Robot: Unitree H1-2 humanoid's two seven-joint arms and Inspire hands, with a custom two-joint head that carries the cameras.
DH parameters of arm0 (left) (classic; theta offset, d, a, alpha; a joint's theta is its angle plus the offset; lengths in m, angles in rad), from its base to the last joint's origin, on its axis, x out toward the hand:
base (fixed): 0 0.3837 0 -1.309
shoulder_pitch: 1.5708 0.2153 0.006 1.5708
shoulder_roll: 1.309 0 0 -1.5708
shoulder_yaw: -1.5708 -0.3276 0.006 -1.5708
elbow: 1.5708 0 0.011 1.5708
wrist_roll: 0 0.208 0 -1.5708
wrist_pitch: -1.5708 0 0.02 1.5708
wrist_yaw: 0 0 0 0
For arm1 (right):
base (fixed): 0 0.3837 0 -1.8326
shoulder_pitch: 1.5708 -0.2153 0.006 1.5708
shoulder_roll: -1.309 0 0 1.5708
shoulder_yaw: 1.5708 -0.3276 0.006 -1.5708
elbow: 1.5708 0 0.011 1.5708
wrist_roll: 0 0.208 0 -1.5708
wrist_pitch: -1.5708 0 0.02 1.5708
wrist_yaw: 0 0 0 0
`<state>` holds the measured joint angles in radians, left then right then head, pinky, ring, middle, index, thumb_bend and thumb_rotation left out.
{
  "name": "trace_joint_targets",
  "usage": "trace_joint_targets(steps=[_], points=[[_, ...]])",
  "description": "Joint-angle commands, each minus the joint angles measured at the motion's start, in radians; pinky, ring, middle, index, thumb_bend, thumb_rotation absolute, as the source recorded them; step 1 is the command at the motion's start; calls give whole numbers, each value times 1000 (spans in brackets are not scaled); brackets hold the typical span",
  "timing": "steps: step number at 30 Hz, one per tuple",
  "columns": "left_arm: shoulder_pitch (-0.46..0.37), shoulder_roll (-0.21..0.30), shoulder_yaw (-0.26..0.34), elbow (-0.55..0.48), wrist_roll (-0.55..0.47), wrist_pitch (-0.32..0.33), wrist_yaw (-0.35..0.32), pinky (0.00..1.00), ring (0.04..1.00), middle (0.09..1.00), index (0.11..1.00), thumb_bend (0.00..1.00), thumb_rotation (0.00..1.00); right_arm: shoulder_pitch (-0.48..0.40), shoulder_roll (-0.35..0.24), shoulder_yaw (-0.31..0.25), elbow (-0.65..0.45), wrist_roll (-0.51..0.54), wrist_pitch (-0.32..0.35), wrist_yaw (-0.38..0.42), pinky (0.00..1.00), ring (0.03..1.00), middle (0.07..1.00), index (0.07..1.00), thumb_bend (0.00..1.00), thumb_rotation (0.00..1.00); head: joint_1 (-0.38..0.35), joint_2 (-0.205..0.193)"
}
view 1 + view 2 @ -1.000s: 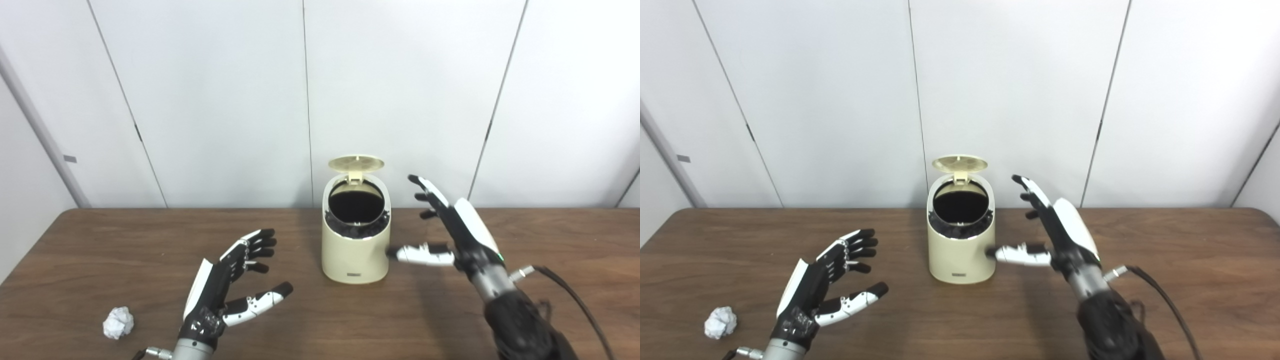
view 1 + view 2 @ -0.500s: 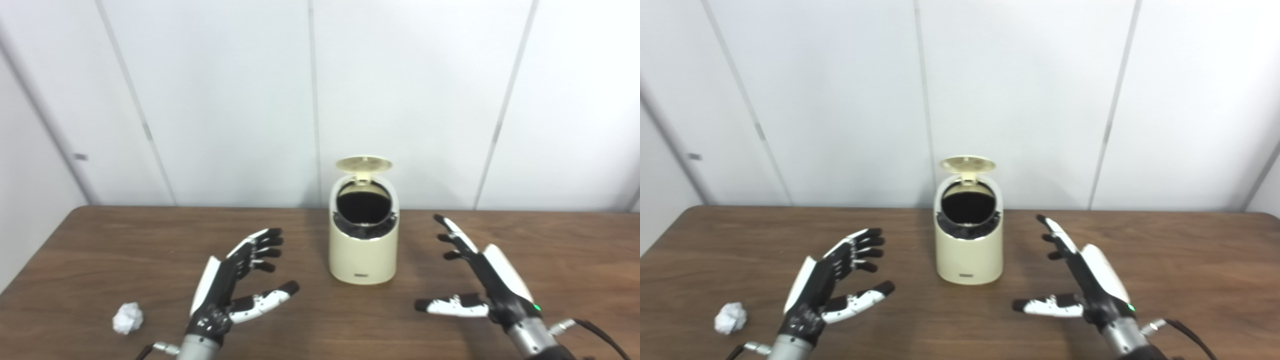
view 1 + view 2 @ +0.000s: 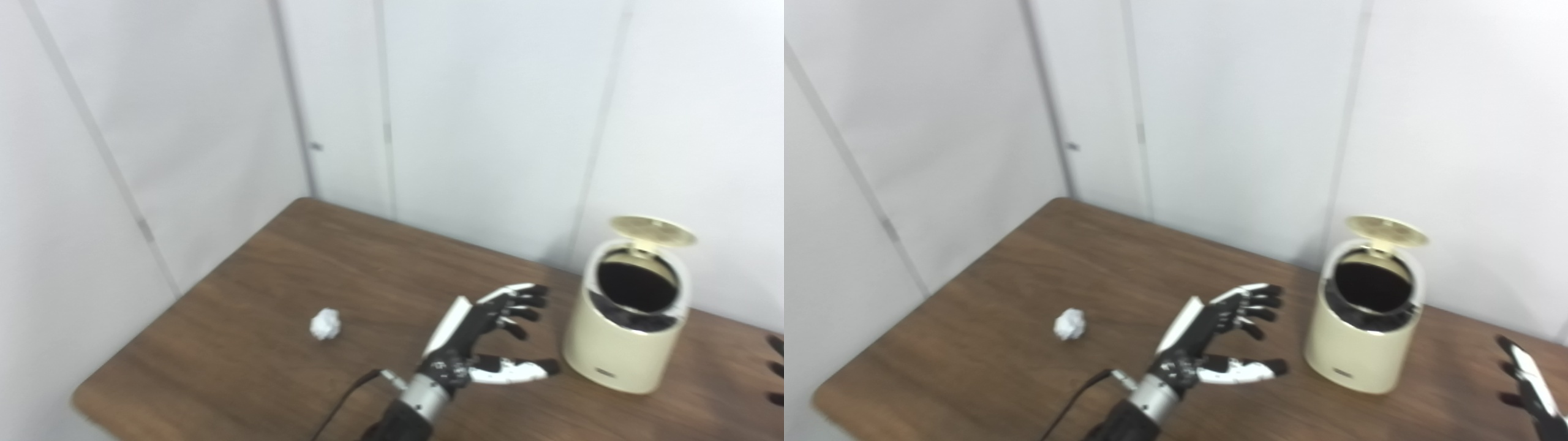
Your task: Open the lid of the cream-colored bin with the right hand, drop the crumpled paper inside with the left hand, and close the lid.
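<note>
One upright bin [image 3: 1363, 343], lid [image 3: 1387, 224] raised.

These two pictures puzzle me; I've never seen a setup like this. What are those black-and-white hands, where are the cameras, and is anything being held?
Both pictures come from two cameras side by side on a humanoid robot's head, so they show one scene. The left hand is a mechanical hand, open and holding nothing. Only the edge of the right hand shows; whether it is open cannot be told. On the brown table stand a cream-colored bin with its lid up, and a crumpled paper lying apart from the left hand.
</note>
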<state>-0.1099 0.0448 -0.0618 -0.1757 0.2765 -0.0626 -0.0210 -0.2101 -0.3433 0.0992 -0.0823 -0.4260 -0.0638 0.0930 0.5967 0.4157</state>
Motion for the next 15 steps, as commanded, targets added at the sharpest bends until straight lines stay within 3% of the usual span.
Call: trace_joint_targets(steps=[1, 7, 11, 15], points=[[-26, 11, 4, -42, 41, -22, 30, 598, 750, 797, 825, 711, 148, -37, -19, -12, -31, -4, -26, -9, 880, 996, 1000, 1000, 782, 411, 5, 1], [11, 75, 42, -188, 229, 108, 23, 504, 652, 746, 817, 697, 143, -40, -17, -14, -25, -16, -43, -12, 877, 991, 1000, 1000, 806, 550, 17, -2], [27, 142, 70, -300, 315, 246, -54, 527, 666, 735, 792, 683, 158, -46, -14, -11, -26, -17, -43, -8, 899, 999, 1000, 1000, 813, 596, 15, 1], [38, 233, 117, -357, 333, 343, -131, 543, 662, 744, 792, 701, 128, -53, -14, -8, -23, -20, -47, -8, 885, 991, 1000, 1000, 802, 600, 17, 0]])
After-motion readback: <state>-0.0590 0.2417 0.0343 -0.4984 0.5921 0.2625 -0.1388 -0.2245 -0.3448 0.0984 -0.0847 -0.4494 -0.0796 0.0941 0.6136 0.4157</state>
